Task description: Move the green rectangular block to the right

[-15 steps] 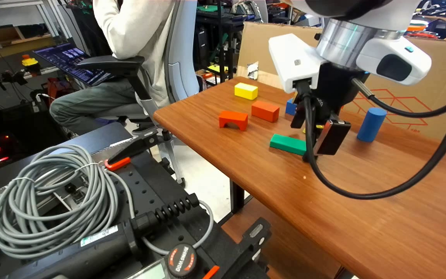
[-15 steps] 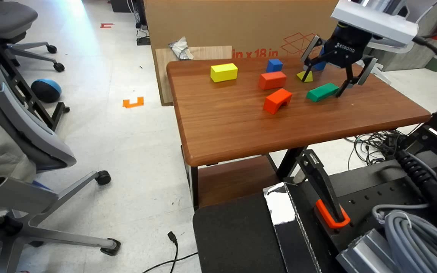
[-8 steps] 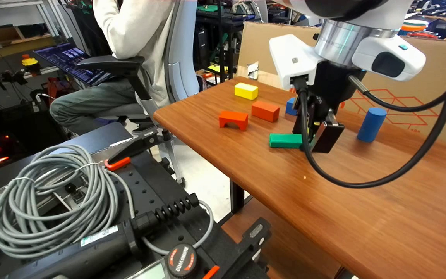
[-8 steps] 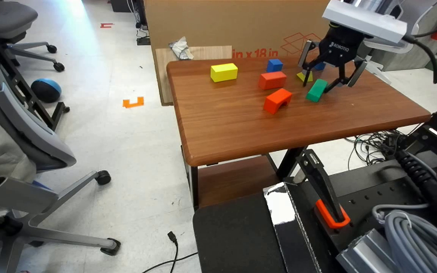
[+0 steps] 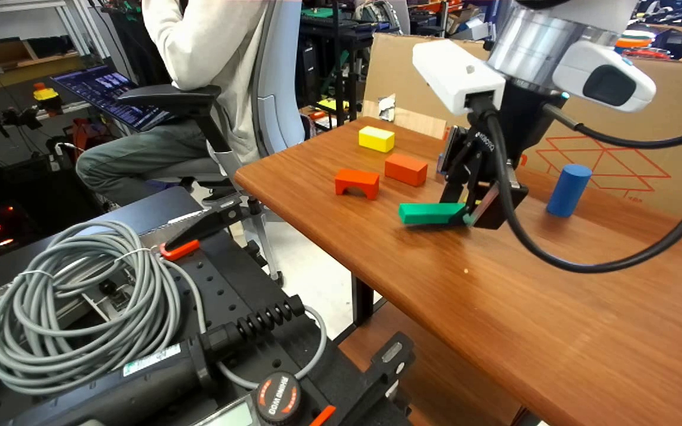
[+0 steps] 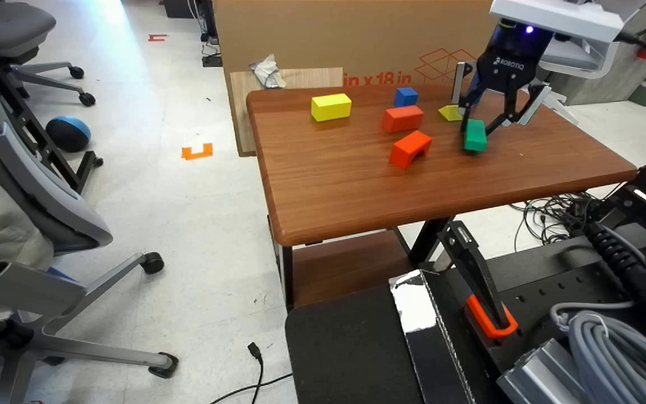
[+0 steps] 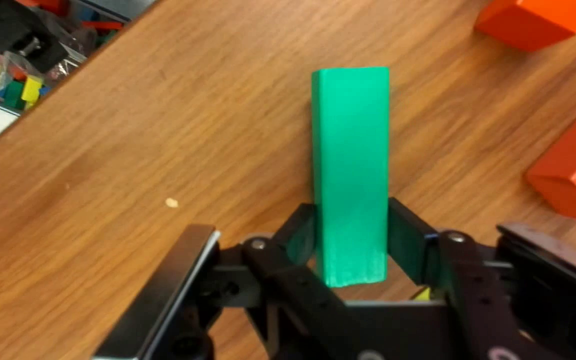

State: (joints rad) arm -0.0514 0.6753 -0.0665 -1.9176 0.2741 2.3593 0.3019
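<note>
- The gripper (image 7: pixel 351 235) is holding the green block (image 7: pixel 353 150): its fingers (image 7: pixel 410 237) are standing partly apart and pressing on both long sides, toward the lower end in the wrist view.
- The block is sitting right of centre in both exterior views; a shadow (image 5: pixel 430 228) is showing beneath it, so it is probably hanging just above the table (image 6: pixel 351 185).
- The grasp is looking finished, and the lift is seeming slight.
- The carrying right, setting down and letting go are apparently still waiting.
- Whose right the task is meaning is unclear; in an exterior view the blue cylinder (image 5: pixel 569 190) is standing upper right of the block.
</note>
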